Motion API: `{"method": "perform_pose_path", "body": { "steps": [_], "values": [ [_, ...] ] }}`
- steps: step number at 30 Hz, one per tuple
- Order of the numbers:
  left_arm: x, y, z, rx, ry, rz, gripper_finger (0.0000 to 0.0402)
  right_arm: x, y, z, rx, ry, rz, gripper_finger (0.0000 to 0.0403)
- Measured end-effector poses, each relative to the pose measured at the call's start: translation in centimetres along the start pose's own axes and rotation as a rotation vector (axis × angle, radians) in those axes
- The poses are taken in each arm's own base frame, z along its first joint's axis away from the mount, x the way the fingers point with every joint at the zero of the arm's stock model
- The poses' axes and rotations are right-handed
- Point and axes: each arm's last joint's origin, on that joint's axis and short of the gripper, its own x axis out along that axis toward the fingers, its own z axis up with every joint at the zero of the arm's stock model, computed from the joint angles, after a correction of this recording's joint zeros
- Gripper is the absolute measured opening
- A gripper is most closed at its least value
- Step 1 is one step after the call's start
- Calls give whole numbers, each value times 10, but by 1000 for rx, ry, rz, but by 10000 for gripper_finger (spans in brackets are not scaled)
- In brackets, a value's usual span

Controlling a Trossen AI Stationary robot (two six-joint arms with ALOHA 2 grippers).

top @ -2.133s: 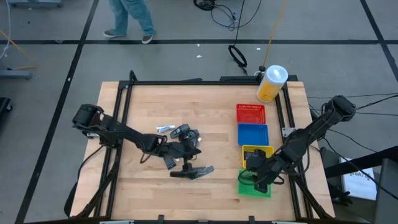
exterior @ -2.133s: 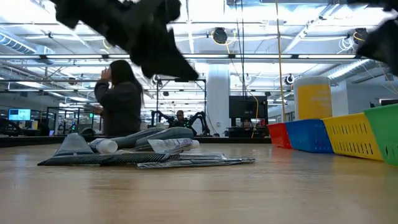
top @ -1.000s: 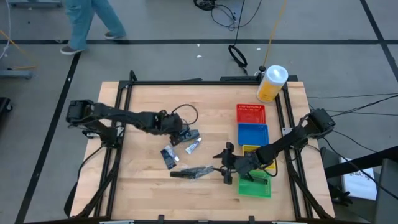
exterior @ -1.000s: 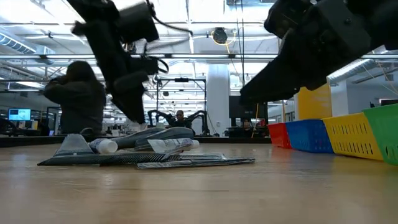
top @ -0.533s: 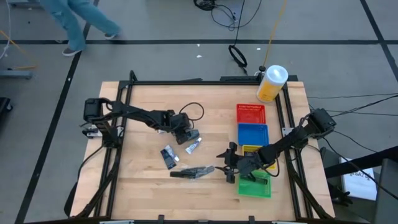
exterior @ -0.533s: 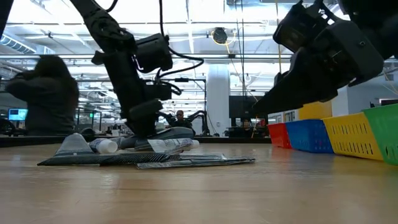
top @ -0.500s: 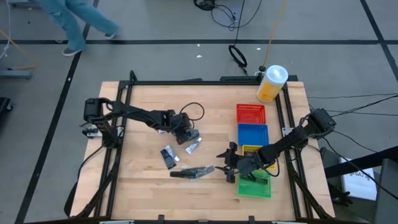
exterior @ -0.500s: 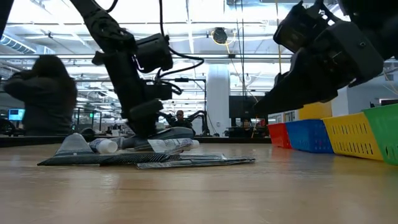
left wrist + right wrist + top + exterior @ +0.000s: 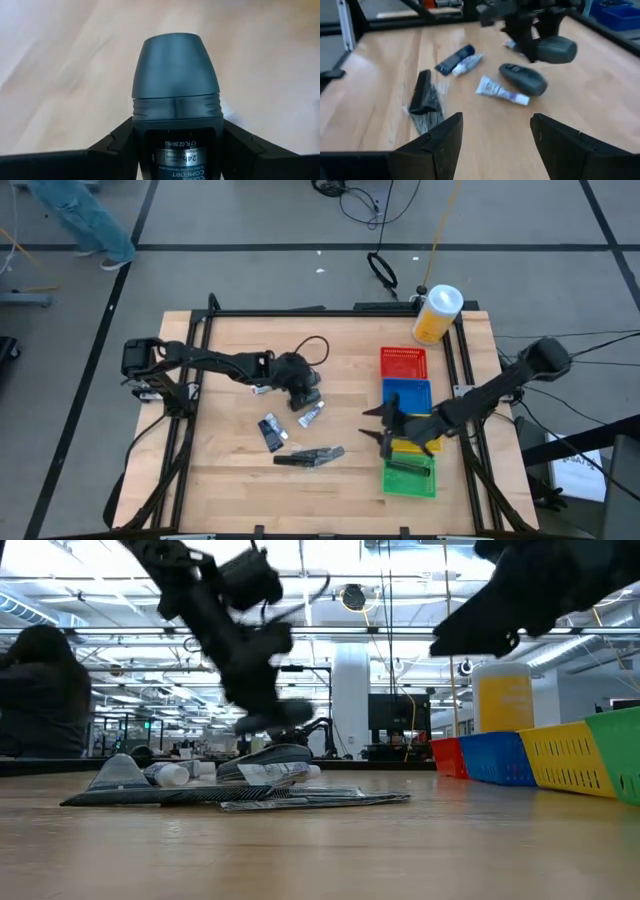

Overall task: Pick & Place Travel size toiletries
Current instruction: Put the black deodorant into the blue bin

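Observation:
My left gripper [image 9: 300, 377] is over the table's middle, shut on a dark grey roll-on bottle [image 9: 175, 70] that hangs above the pile [image 9: 272, 716]. Under and near it the other travel size toiletries lie flat on the wood: another dark bottle [image 9: 522, 79], a white tube [image 9: 311, 414], a dark tube [image 9: 270, 432] and black sachets [image 9: 310, 457]. My right gripper [image 9: 383, 428] stands open and empty above the table, just left of the baskets. My left gripper pinches the roll-on bottle's labelled body [image 9: 150, 142], just below its cap, between its two fingers [image 9: 117, 147]. The rounded cap [image 9: 175, 65] sticks out past the fingertips. The bottle is lifted clear of the table and the pile.
A row of small baskets stands at the right: red [image 9: 403, 363], blue [image 9: 407, 395], yellow [image 9: 410, 446] and green [image 9: 410, 478]. A yellow canister with a white lid [image 9: 437, 313] stands at the far right corner. A person [image 9: 40, 690] is beyond the table.
My left gripper came down onto the pile, took hold of the dark roll-on bottle and has raised it clear of the table. My right gripper has risen and moved toward the table's middle and far side, next to the baskets.

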Motion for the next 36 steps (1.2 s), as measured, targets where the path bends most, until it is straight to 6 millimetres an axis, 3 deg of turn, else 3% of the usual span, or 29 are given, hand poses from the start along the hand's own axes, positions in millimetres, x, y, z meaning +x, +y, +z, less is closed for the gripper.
{"method": "perform_pose_path", "body": {
  "steps": [6,11,20,25,32,36],
  "values": [
    [8,-32,30,103,-182,-244,195,-36,-21,14,-24,-112,36,226],
    [20,-48,53,124,-260,-322,195,-49,-37,17,6,-148,34,226],
    [66,-67,132,278,-449,-347,194,-81,-46,29,-18,-230,87,226],
    [100,-66,159,330,-564,-274,215,-102,-42,31,-72,-289,196,226],
    [156,-51,159,297,-605,-254,207,-116,-35,35,-185,-378,259,226],
    [169,-42,157,280,-619,-241,204,-116,-33,33,-197,-392,265,226]
  ]
}}
